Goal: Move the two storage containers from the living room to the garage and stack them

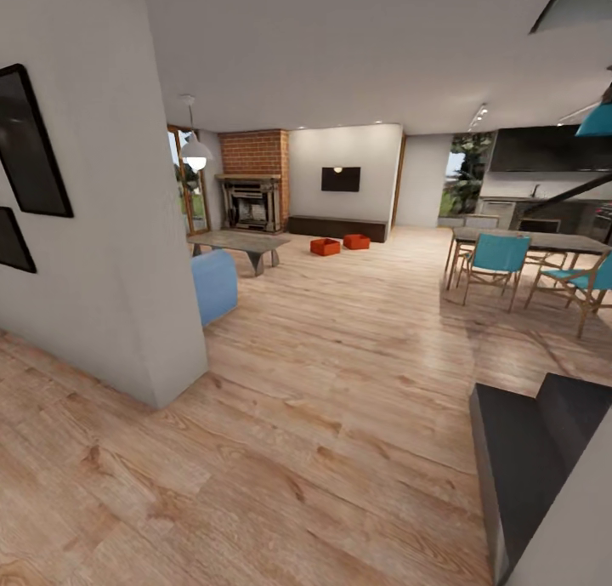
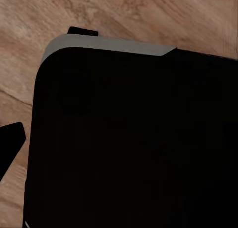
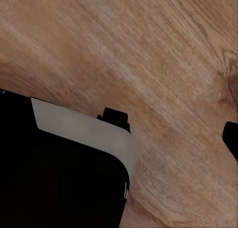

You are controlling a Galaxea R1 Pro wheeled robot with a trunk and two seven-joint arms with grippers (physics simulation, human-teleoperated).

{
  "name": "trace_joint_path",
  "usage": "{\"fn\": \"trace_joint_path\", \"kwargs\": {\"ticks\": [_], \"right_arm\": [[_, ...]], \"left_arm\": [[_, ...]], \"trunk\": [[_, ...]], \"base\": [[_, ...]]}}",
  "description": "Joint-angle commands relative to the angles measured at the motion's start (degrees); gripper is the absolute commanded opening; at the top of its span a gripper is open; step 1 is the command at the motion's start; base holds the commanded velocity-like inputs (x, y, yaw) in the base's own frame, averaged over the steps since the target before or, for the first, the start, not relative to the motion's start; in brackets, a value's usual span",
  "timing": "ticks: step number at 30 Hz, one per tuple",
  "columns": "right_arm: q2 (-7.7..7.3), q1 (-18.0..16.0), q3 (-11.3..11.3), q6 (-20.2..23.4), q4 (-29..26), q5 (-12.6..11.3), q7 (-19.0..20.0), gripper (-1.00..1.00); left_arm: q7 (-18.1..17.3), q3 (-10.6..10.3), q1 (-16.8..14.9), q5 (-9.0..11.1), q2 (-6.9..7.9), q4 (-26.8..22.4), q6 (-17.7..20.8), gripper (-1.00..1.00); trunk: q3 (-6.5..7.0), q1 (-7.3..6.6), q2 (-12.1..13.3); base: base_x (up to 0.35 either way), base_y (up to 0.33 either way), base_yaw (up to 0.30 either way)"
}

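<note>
The two storage containers sit far ahead on the light wood floor of the living room, side by side in front of the long dark low cabinet (image 1: 338, 227). They are small orange-red boxes, one (image 1: 325, 247) slightly nearer and to the left of the other (image 1: 356, 241). Both are many steps away from me. The left wrist view looks down on a black rounded body with a grey rim (image 2: 114, 43) over wood planks, with a dark finger tip (image 2: 11, 141) at the edge. In the right wrist view, another dark tip (image 3: 231, 138) shows over the floor. The garage is out of view.
A white wall corner (image 1: 144, 314) juts out close on the left, with a blue seat (image 1: 214, 284) and a low grey table (image 1: 242, 244) behind it. A dining table with teal chairs (image 1: 495, 263) stands on the right. A dark block (image 1: 527, 458) is near right. Open plank floor runs between.
</note>
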Motion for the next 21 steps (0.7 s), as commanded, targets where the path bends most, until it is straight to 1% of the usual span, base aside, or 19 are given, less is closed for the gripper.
{"fn": "trace_joint_path", "kwargs": {"ticks": [1, 12, 21], "right_arm": [[0.03, -0.06, 0.48, -0.33, 0.17, -0.59, 0.13, 1.0], [0.01, -0.06, 0.42, -0.86, 0.18, -0.73, 0.03, 1.0], [0.03, -0.06, 0.39, -0.77, 0.14, -0.76, 0.01, 1.0]], "left_arm": [[-0.3, 0.2, -0.01, 0.5, 0.0, 0.02, -0.06, 1.0], [-0.37, 0.2, -0.01, 0.41, -0.04, -0.02, -0.08, 1.0], [-0.39, 0.2, -0.01, 0.38, 0.02, -0.02, -0.08, 1.0]], "trunk": [[-0.05, 0.03, -0.03], [-0.05, 0.03, -0.03], [-0.05, 0.03, -0.03]], "base": [[0.307, 0.192, -0.001], [0.302, 0.208, -0.014], [0.29, 0.234, -0.258]]}}
